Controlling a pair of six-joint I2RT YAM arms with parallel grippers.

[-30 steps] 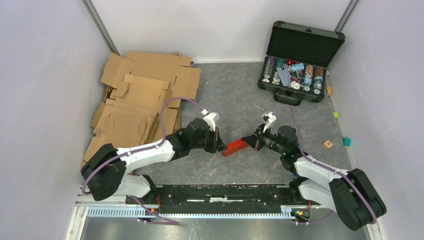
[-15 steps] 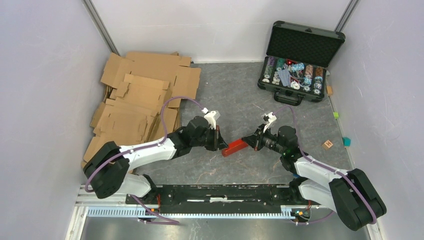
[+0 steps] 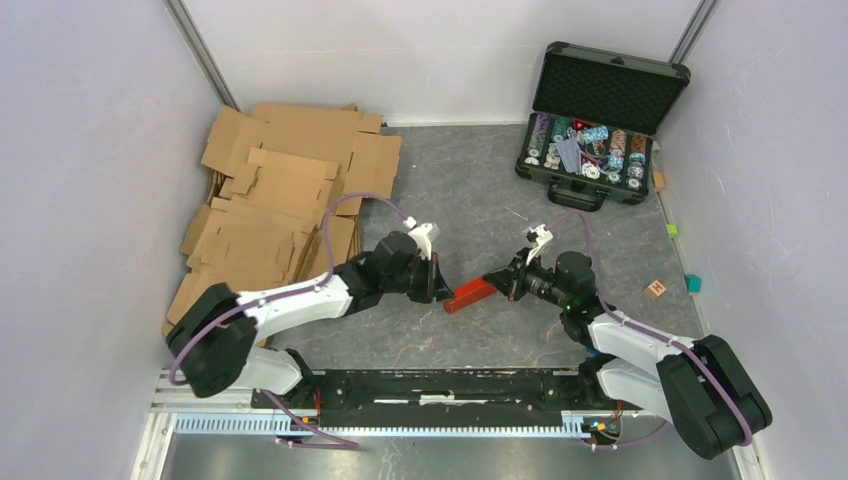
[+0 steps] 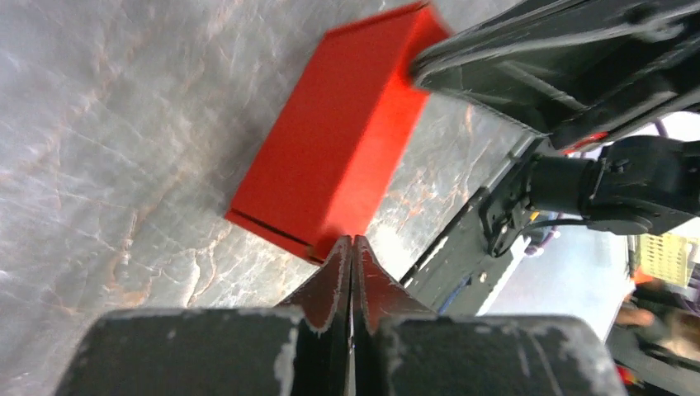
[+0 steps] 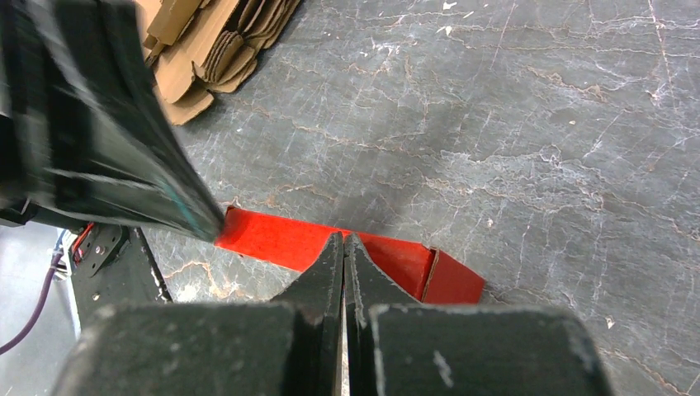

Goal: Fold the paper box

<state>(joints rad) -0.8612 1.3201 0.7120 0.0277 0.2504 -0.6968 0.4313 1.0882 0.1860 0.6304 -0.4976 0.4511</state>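
Paper box [image 3: 470, 295]: bright red, folded into a shallow oblong, one end flap seam visible. I see it lying on the table [image 3: 470, 200] between my left gripper [image 3: 441, 288] and right gripper [image 3: 492, 279], with one end at each gripper's tips.

Paper box [image 3: 470, 295] lies low on the table [image 3: 470, 190] mid-scene, its long axis running near-left to far-right. Left gripper [image 3: 441, 290] is at its left end and right gripper [image 3: 497, 279] at its right end. Both tips are right at the red edges, but actual contact can't be confirmed from up here. Brown cardboard sheets [image 3: 285, 200] are piled far left. Open black case [image 3: 603, 95] with poker chips [image 3: 590, 148] sits far right. Small wooden block [image 3: 656, 289] lies near the right wall.
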